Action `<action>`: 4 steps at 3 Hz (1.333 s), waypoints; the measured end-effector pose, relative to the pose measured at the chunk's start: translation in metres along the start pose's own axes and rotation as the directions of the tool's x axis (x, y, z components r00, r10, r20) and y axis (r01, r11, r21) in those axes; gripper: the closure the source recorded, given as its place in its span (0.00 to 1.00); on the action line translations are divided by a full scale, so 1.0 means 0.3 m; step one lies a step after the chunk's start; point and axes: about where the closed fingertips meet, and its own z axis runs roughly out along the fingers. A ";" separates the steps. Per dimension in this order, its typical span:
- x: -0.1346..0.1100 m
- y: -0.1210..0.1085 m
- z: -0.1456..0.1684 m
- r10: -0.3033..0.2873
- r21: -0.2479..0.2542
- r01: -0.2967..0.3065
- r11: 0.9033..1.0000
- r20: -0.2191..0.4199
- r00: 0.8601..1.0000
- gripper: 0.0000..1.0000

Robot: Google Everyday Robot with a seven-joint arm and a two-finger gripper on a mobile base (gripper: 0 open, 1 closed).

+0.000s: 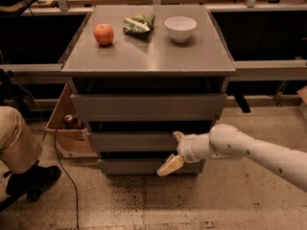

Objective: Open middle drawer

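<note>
**Hand meeting the middle drawer's front**
The hand [173, 151] is hovering against the middle drawer [129, 141], which is sitting closed or nearly so, second of three. Its fingers are standing wide apart and holding nothing, the upper one at the front's top lip, probably because a handleless front offers only edges to hook.

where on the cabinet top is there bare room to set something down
Front half of the cabinet top, from the apple, snack bag and bowl to the front edge, is bare. The back row with those three is crowded. The end effector is below, at the middle drawer.
</note>
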 end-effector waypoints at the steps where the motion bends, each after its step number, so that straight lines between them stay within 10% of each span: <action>1: 0.018 -0.026 0.058 0.012 0.041 -0.012 0.999 -0.011 1.000 0.00; 4: 0.121 -0.269 0.245 0.044 0.273 -0.031 0.962 -0.044 0.998 0.00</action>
